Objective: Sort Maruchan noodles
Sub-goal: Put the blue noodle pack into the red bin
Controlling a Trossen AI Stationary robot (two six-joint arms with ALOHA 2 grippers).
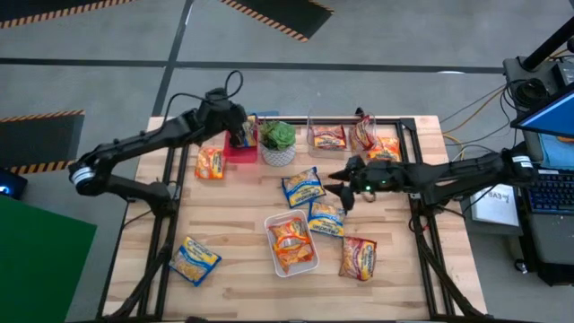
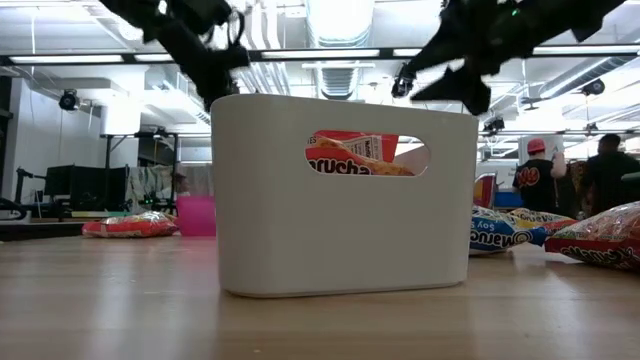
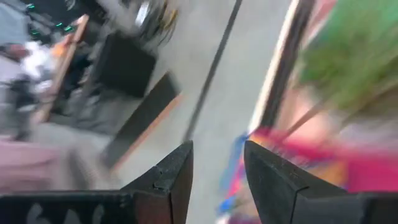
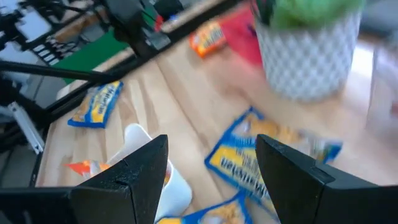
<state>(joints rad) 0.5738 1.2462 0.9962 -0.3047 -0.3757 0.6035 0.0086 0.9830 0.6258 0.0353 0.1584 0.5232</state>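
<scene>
**Q:** Item one, the arms. Where is each, and why there?

**A:** The left end effector (image 1: 242, 135) hangs over the pink bin (image 1: 239, 151) at the back of the surface (image 1: 233, 215), just beside the plant (image 1: 278, 140). Its fingers stand apart with nothing between them, a pose that fits a drop-off point. The right end effector (image 1: 343, 190) hovers mid-surface, open and empty, between two blue-edged packets (image 1: 303, 187). I judge it is lining up a pick.

**Q:** Item two, why the bins?

**A:** They appear to be one per colour. The white bin (image 1: 291, 244) at the front holds orange-edged packets, and the clear bin (image 1: 327, 136) at the back holds red ones. Loose stock lies flat on the boards, awaiting its bin.

**Q:** Count of noodle packets (image 1: 326, 218), loose?

**A:**
- Blue-edged: three. Two are by the right arm and one is at the front left corner.
- Orange-edged: two, one near the pink bin and one at the back right.
- Red packet (image 1: 358, 257): one, front right.

**Q:** And binned?

**A:**
- White bin: at least one; an exact count cannot be told.
- Clear bin: at least one.
- Back right corner: two more orange-fronted packets, container unclear.
- Pink bin: at least one, blue-edged; the bin is partly hidden by the arm.

**Q:** Bins and plants?

**A:** Three bins seen for certain, and one plant.
</scene>
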